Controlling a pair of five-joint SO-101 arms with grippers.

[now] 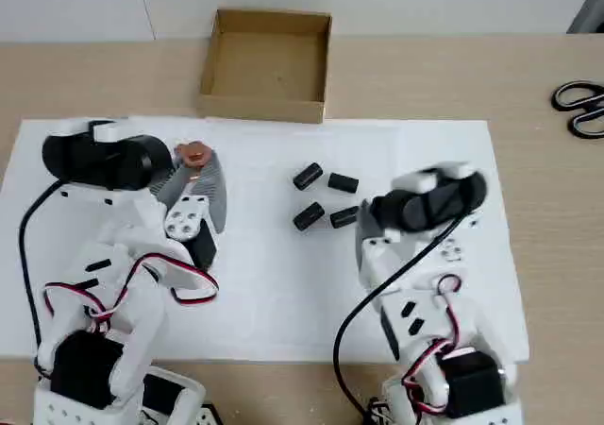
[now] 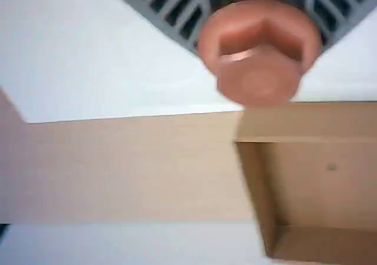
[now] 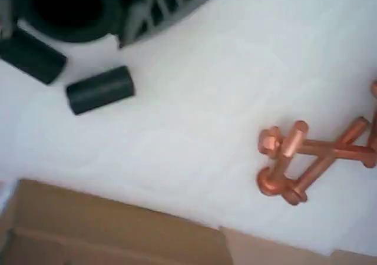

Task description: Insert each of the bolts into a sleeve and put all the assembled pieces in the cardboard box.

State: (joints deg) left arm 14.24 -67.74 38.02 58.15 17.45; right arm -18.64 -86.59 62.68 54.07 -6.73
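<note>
High view: 1 fixed camera above the desk (image 1: 425, 76), facing down, cardboard box (image 1: 262, 107) at the far edge. Left wrist view: close behind its hand (image 2: 259, 6) and the bolt (image 2: 259, 59) it grips, facing across the desk toward the box. Right wrist view: close over the desk, angled down. All 3 views share the box — high and right wrist views also share the sleeves (image 1: 309, 177).

Lab workbench — wooden table (image 1: 528, 76), white sheet (image 1: 283, 283), scissors (image 1: 580, 107) nearby.
</note>
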